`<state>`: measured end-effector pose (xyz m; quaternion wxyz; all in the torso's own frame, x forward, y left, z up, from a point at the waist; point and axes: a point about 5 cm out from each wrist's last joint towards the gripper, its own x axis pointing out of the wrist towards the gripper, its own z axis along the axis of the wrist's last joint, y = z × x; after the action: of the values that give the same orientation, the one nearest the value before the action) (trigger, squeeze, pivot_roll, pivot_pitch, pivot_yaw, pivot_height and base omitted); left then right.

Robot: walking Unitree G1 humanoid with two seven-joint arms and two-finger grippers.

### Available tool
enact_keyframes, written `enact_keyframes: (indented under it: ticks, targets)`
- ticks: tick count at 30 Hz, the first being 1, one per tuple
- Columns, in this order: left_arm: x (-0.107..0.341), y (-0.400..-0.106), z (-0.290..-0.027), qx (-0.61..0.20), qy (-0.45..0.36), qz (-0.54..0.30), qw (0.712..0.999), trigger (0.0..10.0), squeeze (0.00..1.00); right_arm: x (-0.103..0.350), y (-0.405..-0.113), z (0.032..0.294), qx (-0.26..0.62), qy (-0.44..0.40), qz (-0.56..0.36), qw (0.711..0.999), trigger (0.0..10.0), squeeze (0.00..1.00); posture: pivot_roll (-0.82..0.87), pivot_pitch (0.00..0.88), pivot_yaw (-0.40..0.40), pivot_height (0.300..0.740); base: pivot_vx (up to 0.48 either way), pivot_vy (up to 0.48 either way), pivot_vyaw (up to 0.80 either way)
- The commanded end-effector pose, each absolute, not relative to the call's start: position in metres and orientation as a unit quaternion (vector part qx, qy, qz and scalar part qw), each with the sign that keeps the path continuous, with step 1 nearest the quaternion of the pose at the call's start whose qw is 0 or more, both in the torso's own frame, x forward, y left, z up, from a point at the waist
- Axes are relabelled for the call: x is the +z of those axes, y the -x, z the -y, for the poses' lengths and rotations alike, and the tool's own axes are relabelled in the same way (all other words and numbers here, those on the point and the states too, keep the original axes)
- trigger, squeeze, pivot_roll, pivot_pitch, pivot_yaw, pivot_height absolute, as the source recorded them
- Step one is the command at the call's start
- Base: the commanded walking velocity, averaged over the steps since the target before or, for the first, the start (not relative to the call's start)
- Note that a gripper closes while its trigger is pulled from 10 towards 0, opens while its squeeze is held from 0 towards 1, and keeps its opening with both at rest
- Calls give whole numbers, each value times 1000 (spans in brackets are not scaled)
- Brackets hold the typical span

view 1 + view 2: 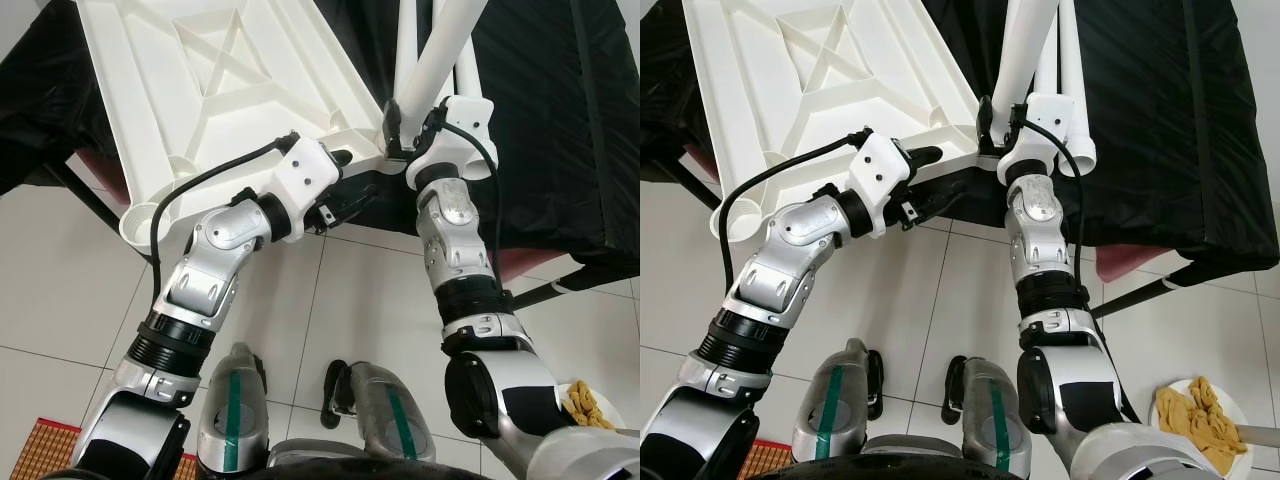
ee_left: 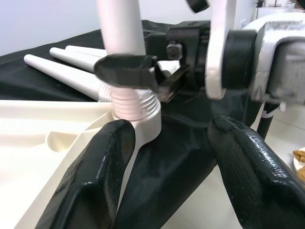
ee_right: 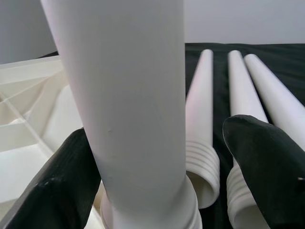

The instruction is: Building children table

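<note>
Spare legs on black cloth. Right gripper open around leg at tabletop corner socket; left gripper spread, 9 o'clock of socket.

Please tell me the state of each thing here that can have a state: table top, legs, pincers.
Table top: upside down, ribs showing, on black cloth.
Standing leg: upright in corner socket, threads still visible.
Spare legs: three, lying loose on the cloth.
Right pincer: around the standing leg.
Left pincer: open, at the socket corner.

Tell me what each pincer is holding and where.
Right pincer is open around the upright table leg just above its threaded base. Left pincer is open, holding nothing.
</note>
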<state>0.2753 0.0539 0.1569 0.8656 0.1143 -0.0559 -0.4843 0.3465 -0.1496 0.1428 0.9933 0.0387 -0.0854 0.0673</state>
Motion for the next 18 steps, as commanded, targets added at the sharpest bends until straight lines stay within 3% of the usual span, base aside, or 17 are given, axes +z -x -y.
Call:
enact_keyframes:
  ticks: [1, 2, 18]
  targets:
    - [157, -273, -53, -478, -114, 55, 869, 10000, 0, 138, -346, 161, 70, -43, 74, 994, 10000, 800, 52, 25, -59, 740, 0, 0, 0]
    - [157, -274, -53, -477, -114, 55, 870, 10000, 0, 138, -348, 164, 108, -36, 65, 991, 10000, 0, 49, 22, -58, 740, 0, 0, 0]
    - [160, -278, -50, -483, -116, 62, 866, 10000, 0, 147, -364, 172, 277, 9, 30, 960, 10000, 0, 39, 5, -45, 740, 0, 0, 0]
